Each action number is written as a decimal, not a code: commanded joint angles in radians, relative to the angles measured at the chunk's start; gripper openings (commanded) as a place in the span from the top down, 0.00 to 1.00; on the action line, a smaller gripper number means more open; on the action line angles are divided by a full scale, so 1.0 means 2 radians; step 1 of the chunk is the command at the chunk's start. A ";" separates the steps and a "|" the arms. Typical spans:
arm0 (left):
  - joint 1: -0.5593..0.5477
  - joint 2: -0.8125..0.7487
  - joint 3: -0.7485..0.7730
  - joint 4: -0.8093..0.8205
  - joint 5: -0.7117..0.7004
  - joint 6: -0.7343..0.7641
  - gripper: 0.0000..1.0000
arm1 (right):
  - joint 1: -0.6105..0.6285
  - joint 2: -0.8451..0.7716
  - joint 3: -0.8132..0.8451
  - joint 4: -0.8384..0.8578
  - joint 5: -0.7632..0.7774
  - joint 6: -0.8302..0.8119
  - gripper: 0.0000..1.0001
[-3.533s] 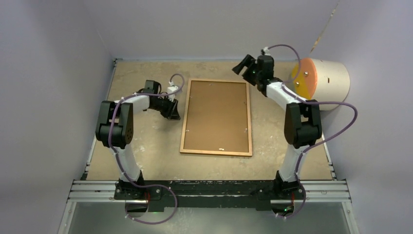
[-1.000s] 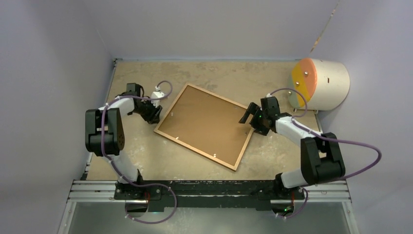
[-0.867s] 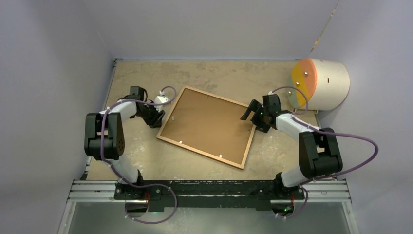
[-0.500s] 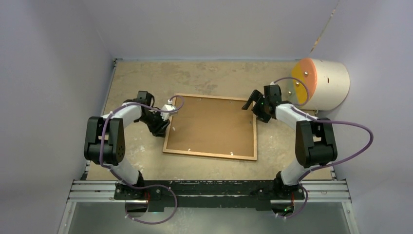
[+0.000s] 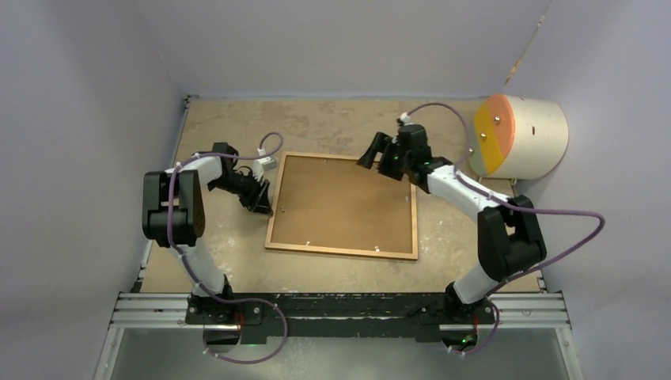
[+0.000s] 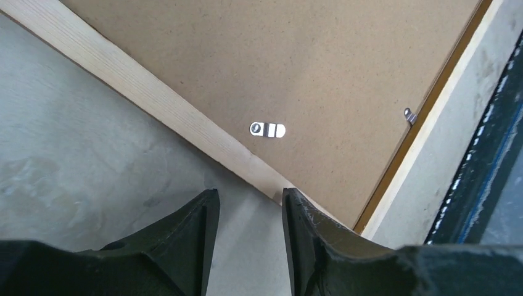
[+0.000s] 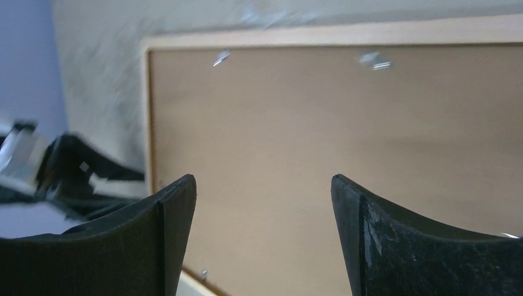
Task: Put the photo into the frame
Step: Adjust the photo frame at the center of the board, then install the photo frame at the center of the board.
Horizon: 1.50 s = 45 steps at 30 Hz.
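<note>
The orange-brown wooden frame (image 5: 340, 252) lies face down in the middle of the table. The brown backing board (image 5: 344, 202) fills it, held by small metal clips (image 6: 267, 130). The photo is not in view. My left gripper (image 5: 260, 203) is low at the frame's left edge, jaws a little apart and empty. In the left wrist view (image 6: 248, 203) its right fingertip (image 6: 293, 200) is at the pale wooden rim (image 6: 154, 98). My right gripper (image 5: 372, 155) is wide open and empty, raised over the frame's far edge. Its wrist view (image 7: 262, 188) looks across the board (image 7: 321, 142).
A white drum with an orange and yellow face (image 5: 518, 134) lies at the back right. Grey walls close in the table on the left, back and right. The black rail with the arm bases (image 5: 340, 307) runs along the near edge.
Over the last seconds the frame was swung round to lie square with its long side across the table. My right gripper has since moved left along the far edge and risen. My left gripper has shifted slightly left.
</note>
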 commanded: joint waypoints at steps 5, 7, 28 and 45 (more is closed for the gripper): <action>0.000 0.042 -0.001 0.012 0.037 -0.019 0.68 | 0.133 0.094 0.053 0.116 -0.119 0.025 0.25; 0.000 0.048 -0.002 0.014 0.030 -0.019 0.74 | 0.154 0.117 0.065 0.135 -0.127 0.032 0.25; 0.000 0.041 -0.020 0.042 0.009 -0.042 0.89 | 0.236 0.277 0.167 0.177 -0.158 0.082 0.32; 0.000 0.026 -0.028 0.058 0.007 -0.055 0.96 | 0.251 0.311 0.191 0.175 -0.167 0.091 0.38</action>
